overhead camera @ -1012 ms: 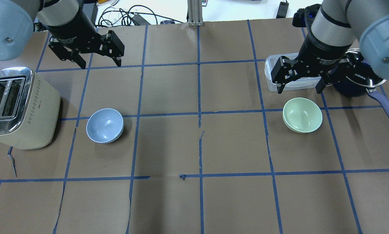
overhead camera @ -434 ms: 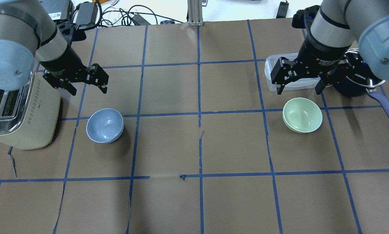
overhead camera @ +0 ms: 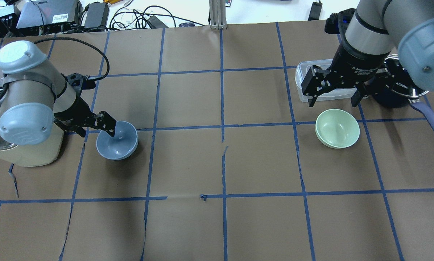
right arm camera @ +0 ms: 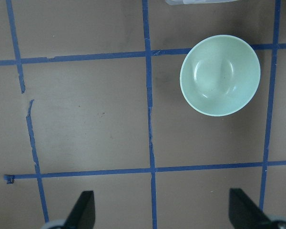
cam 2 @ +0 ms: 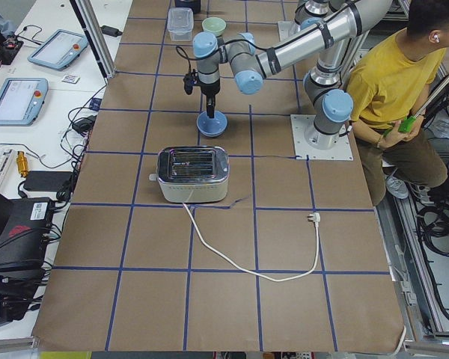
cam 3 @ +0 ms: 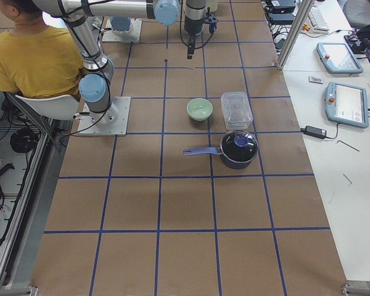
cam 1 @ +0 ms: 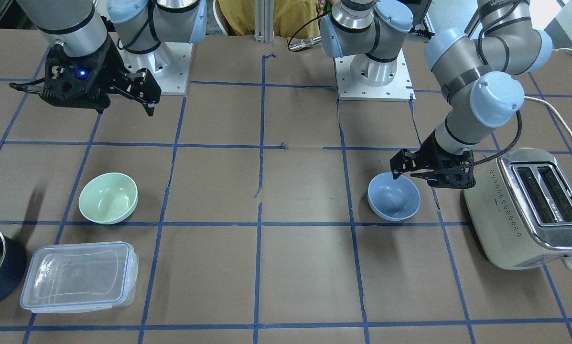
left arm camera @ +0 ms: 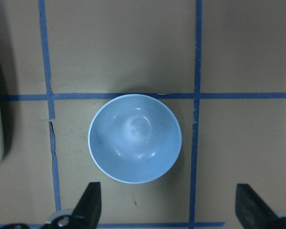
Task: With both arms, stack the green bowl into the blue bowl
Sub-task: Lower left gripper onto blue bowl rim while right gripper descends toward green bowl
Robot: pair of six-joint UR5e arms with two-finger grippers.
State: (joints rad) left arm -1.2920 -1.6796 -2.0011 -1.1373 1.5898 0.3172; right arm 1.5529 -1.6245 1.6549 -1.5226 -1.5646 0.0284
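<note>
Overhead exterior is showing the main change. The left arm (overhead camera: pixel 32 105) has been swinging in from the table's far edge and dropping. It is now hanging low over the left half of the table, close beside the toaster (overhead camera: pixel 28 152). The left claw (overhead camera: pixel 97 131) is standing wide open, with one finger crossing the blue bowl's (overhead camera: pixel 117 141) rim on the toaster side. Whether it is touching the rim I cannot tell. In the left wrist view the bowl is sitting just ahead of the spread fingers, not between them. By my reading, the reach for this bowl is nearly over and a grip is coming.

The right arm (overhead camera: pixel 369 32) has hardly been moving. The right claw (overhead camera: pixel 333 102) is hovering wide open just on the far-edge side of the green bowl (overhead camera: pixel 337 128). That bowl is resting upright on the right half of the table, well apart from the blue one, so the stacking is not yet starting.

The toaster is crowding the left arm's wrist. The saucepan (overhead camera: pixel 394 98) and the clear box (overhead camera: pixel 301 81) are lying just beyond the green bowl toward the far edge, under the right wrist. Nothing is lying between the two bowls.
</note>
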